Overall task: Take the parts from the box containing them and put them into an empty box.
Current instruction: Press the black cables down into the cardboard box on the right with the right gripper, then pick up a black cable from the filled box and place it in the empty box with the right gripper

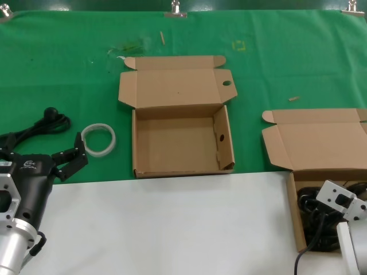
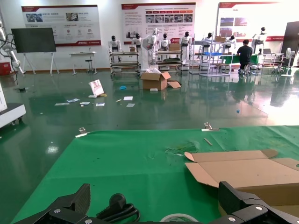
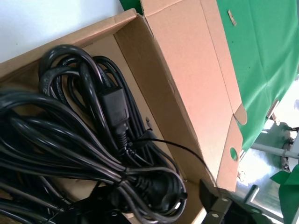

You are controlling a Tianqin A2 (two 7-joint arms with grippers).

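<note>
The right tool [image 3: 154,207] is closing its fingers on the black power cables [image 3: 84,140] lying in the lidded cardboard box [image 1: 321,143], while the left tool [image 1: 71,159] is waiting spread beside the white tubing ring [image 1: 98,138], the empty cardboard box [image 1: 180,143] sitting beyond.
</note>
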